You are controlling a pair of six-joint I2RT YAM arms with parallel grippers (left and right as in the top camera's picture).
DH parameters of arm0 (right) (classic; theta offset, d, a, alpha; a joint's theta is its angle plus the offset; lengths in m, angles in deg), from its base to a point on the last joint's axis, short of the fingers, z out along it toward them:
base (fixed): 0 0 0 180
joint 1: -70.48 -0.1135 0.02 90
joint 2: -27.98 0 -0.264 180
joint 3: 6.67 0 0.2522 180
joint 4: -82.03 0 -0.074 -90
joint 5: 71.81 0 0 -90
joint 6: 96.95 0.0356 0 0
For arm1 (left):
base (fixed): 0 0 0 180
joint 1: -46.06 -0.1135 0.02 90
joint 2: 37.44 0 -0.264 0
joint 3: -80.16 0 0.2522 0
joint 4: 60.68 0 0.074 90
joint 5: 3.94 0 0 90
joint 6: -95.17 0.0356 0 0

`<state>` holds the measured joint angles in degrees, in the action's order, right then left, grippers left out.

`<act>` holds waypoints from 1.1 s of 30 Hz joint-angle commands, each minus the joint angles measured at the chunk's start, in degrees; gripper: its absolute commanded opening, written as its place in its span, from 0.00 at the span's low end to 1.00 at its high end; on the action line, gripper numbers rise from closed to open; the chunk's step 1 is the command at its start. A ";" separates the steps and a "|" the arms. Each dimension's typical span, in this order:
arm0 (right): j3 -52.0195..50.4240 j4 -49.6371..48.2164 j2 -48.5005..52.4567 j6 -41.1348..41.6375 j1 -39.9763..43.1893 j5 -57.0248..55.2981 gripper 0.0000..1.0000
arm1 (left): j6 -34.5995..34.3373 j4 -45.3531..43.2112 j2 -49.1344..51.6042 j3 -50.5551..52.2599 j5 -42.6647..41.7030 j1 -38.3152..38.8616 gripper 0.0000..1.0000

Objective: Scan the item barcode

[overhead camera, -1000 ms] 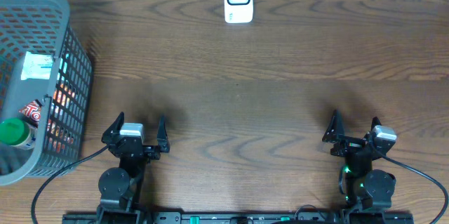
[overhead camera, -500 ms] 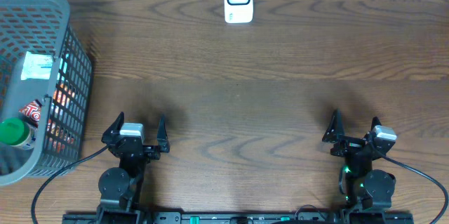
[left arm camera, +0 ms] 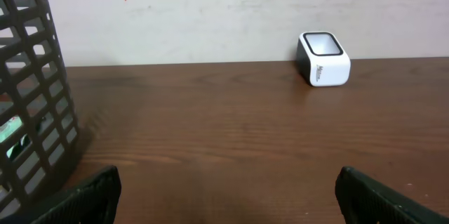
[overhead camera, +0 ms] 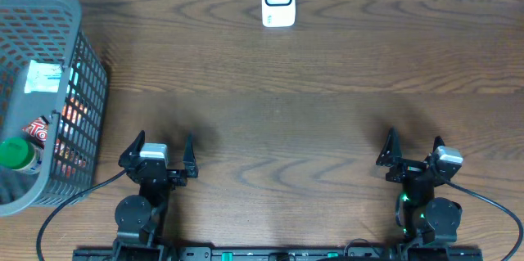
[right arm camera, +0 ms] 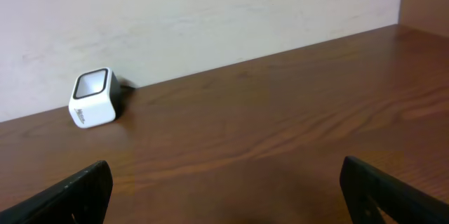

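Observation:
A white barcode scanner (overhead camera: 277, 0) stands at the table's far edge, centre; the left wrist view has this scanner (left arm camera: 323, 59) by the wall, and the right wrist view has the scanner (right arm camera: 93, 98) at far left. Items lie in a grey mesh basket (overhead camera: 86, 56) at the left: a green-capped bottle (overhead camera: 15, 154), a white packet (overhead camera: 42, 77) and red-printed packs (overhead camera: 38, 129). My left gripper (overhead camera: 162, 146) rests open near the front edge, right of the basket. My right gripper (overhead camera: 413, 146) rests open at the front right. Both hold nothing.
The brown wooden table (overhead camera: 286, 122) stretches between the grippers and the scanner. A pale wall (left arm camera: 210, 6) rises behind the table's far edge. The basket wall (left arm camera: 31, 90) stands close to the left gripper's left side. Cables (overhead camera: 65, 208) run along the front.

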<state>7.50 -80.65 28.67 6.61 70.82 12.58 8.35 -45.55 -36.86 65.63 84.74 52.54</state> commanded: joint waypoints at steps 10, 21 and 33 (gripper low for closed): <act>-0.09 0.13 -0.28 0.09 -0.81 -0.07 0.99 | -0.07 2.84 -0.26 0.55 1.84 0.20 0.98; -0.09 0.13 -0.26 0.09 -0.81 -0.07 0.99 | 0.98 1.66 -0.24 0.55 -0.24 0.20 0.98; -0.09 0.13 -0.26 0.09 -0.81 -0.07 0.99 | -3.50 5.99 8.85 -12.39 -14.16 0.20 0.98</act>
<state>7.50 -80.65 28.67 6.63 70.82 12.58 6.99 -40.19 -31.70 60.25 73.41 52.54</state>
